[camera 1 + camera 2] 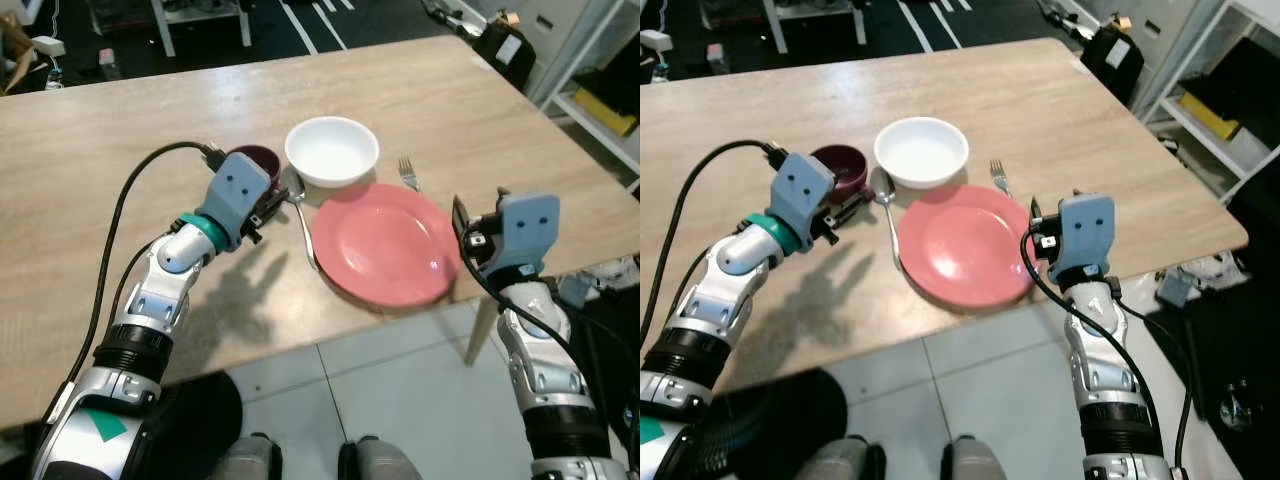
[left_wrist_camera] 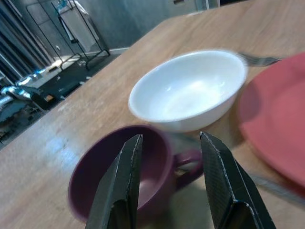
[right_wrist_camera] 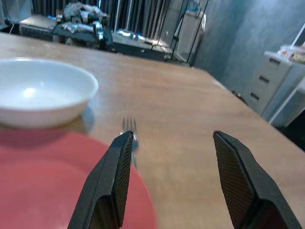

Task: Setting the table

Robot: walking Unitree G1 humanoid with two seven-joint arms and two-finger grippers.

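Note:
A pink plate (image 1: 385,240) lies near the front edge of the wooden table (image 1: 120,150). Behind it stands a white bowl (image 1: 332,150), with a dark purple mug (image 1: 262,162) to its left. A spoon (image 1: 303,225) lies left of the plate and a fork (image 1: 408,173) at its back right. My left gripper (image 2: 169,138) is open just in front of the mug (image 2: 109,176), and the mug's handle shows between its fingers. My right gripper (image 3: 171,136) is open and empty at the plate's right edge, pointing toward the fork (image 3: 129,128).
The table's front edge runs close under both arms, with tiled floor (image 1: 380,390) below. The table's right corner and a leg (image 1: 482,325) are beside my right arm. A black bag (image 1: 505,50) and white shelving (image 1: 600,90) stand beyond the far right corner.

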